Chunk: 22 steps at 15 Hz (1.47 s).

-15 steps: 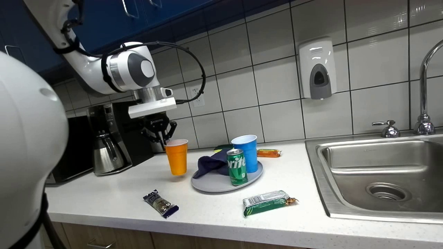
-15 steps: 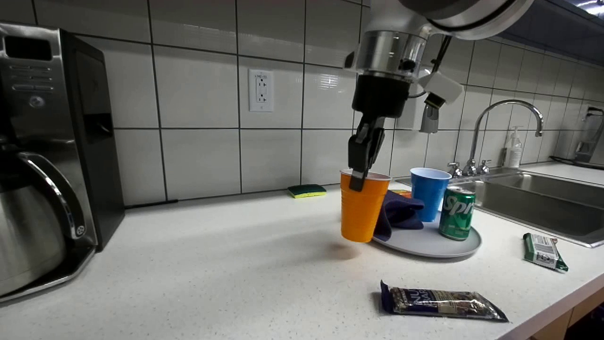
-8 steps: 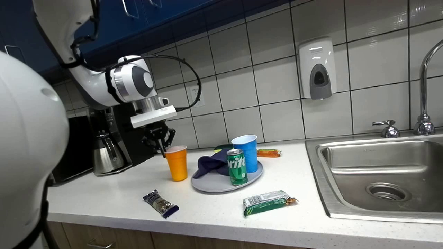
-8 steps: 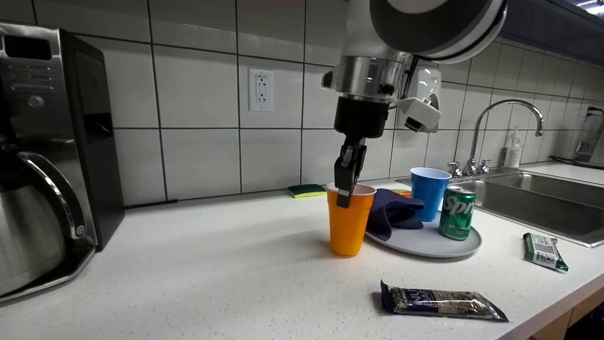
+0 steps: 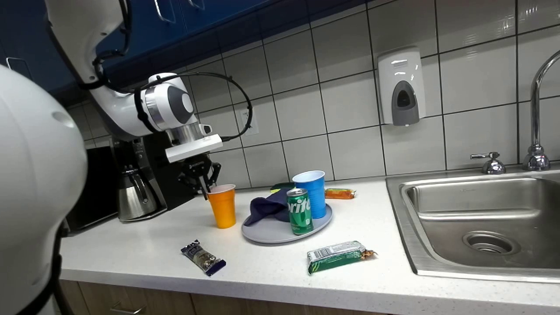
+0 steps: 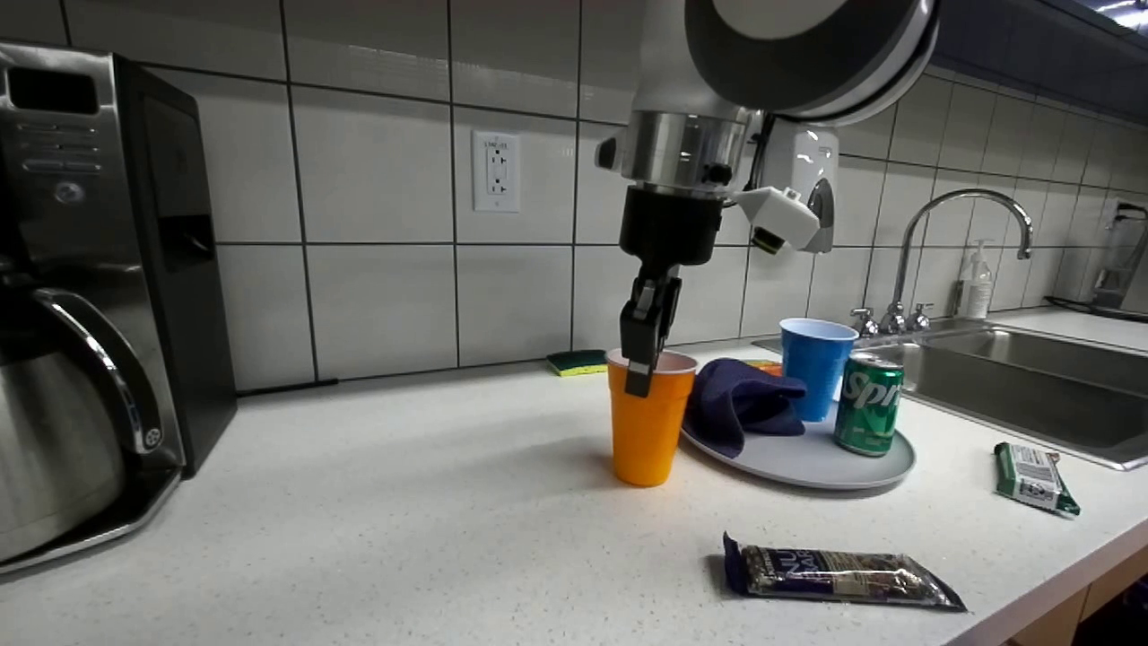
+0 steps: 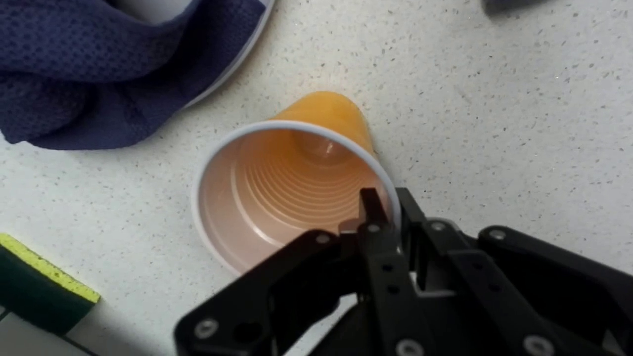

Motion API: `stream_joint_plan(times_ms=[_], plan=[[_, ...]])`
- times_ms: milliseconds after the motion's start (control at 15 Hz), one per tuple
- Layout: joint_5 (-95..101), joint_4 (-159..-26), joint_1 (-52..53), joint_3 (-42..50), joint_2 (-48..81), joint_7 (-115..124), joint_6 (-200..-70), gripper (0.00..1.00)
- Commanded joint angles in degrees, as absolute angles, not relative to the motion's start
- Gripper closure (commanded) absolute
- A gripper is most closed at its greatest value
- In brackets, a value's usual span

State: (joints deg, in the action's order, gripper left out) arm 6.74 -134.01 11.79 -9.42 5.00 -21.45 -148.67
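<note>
Left of the round grey plate [image 6: 796, 461], black hand [image 7: 388, 197] straddles rim of tapered orange plastic cup [image 6: 649, 435], presumably for purchase; whether clamped, I cannot tell.

I count two cups [image 6: 647, 440], three snack packets [image 6: 843, 576], one can [image 5: 299, 214], one plate [image 5: 267, 235], one cloth [image 6: 740, 404], one sponge [image 6: 577, 362], one coffee maker [image 6: 170, 296] and one faucet [image 5: 535, 118].
</note>
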Motion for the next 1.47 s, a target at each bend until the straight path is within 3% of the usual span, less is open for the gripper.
stream_joint_plan(times_ms=[0,467,1400], plan=[[6.48,-133.34,11.21,-10.3,4.6,-20.2,-148.14,0.56],[4.98,-134.55,10.72,-10.12,0.77,-21.5,-145.62,0.02],[-1.9,-139.8,9.41,-5.34,-11.64,-21.27,-142.46,0.0]])
